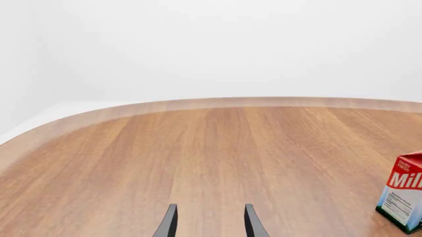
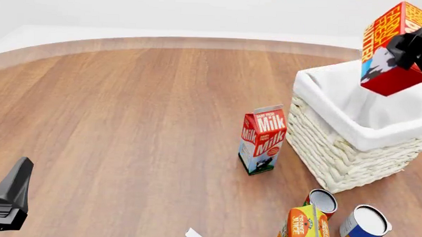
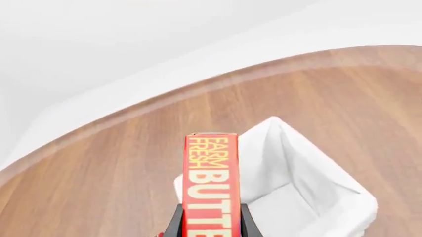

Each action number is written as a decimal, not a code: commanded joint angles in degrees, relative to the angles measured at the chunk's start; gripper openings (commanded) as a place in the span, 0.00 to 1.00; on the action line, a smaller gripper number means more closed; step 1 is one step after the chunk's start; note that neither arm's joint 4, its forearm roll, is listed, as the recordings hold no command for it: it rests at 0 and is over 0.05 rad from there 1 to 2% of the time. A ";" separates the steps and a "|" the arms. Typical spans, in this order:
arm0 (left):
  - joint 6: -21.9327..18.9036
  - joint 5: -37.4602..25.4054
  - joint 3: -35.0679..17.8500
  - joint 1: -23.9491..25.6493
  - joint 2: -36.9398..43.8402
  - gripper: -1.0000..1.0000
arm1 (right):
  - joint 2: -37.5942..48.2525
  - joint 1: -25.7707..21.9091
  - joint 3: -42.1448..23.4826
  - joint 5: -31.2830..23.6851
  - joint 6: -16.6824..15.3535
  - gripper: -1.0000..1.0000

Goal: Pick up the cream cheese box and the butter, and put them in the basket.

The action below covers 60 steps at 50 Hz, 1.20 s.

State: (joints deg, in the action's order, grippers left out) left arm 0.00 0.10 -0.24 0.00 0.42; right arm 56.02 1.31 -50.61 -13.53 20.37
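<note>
Right gripper (image 3: 209,224): fingers clamped on the butter (image 2: 390,48) — upper right of frame, above the basket (image 2: 350,149).
Left gripper (image 1: 209,222): fingers apart, holding nothing.

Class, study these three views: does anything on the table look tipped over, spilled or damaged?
Nothing stands out. The milk carton, juice carton and two cans stand upright beside the basket. The butter is tilted only because the right gripper holds it above the basket.

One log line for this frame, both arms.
right pincer: shut on butter, above basket | left pincer: open, empty, low over table | cream cheese box: not identifiable
</note>
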 commanded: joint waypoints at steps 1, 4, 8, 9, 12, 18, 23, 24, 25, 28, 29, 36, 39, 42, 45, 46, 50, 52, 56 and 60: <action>0.00 0.00 0.00 0.00 0.00 1.00 | -0.26 1.02 1.20 1.76 2.14 0.00; 0.00 0.00 0.00 0.00 0.00 1.00 | 0.02 1.22 1.15 1.90 2.07 0.00; 0.00 0.00 0.00 0.00 0.00 1.00 | 0.44 1.51 1.87 2.59 2.56 0.00; 0.00 0.00 0.00 0.00 0.00 1.00 | 0.46 1.62 2.44 2.87 2.57 0.00; 0.00 0.00 0.00 0.00 0.00 1.00 | 0.44 1.46 3.64 3.54 2.82 0.00; 0.00 0.00 0.00 0.00 0.00 1.00 | 0.93 1.52 3.63 3.99 3.00 0.00; 0.00 0.00 0.00 0.00 0.00 1.00 | 1.41 1.61 4.31 4.87 3.18 0.00; 0.00 0.00 0.00 0.00 0.00 1.00 | 1.59 1.65 4.44 5.12 3.19 0.00; 0.00 0.00 0.00 0.00 0.00 1.00 | 1.69 1.62 4.52 5.25 3.22 0.00; 0.00 0.00 0.00 0.00 0.00 1.00 | 2.11 1.55 4.58 5.64 3.28 0.00; 0.00 0.00 0.00 0.00 0.00 1.00 | 2.11 1.55 4.59 5.64 3.28 0.00; 0.00 0.00 0.00 0.00 0.00 1.00 | 2.54 1.37 4.87 6.15 3.42 0.00; 0.00 0.00 0.00 0.00 0.00 1.00 | 2.72 1.33 5.03 6.37 3.41 0.00; 0.00 0.00 0.00 0.00 0.00 1.00 | 3.30 1.41 5.15 6.84 3.38 0.00; 0.00 0.00 0.00 0.00 0.00 1.00 | 4.01 1.87 5.35 7.49 3.19 0.00; 0.00 0.00 0.00 0.00 0.00 1.00 | 4.18 2.01 5.40 7.68 3.13 0.00; 0.00 0.00 0.00 0.00 0.00 1.00 | 4.72 1.91 6.37 8.53 3.21 0.00; 0.00 0.00 0.00 0.00 0.00 1.00 | 4.82 1.96 6.38 8.55 3.26 0.00; 0.00 0.00 0.00 0.00 0.00 1.00 | 4.82 2.14 5.96 8.26 3.22 0.00; 0.00 0.00 0.00 0.00 0.00 1.00 | 4.71 2.08 6.35 8.41 3.38 0.00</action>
State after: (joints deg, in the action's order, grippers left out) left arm 0.00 0.10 -0.24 0.00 0.42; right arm 60.84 3.27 -43.86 -6.07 22.87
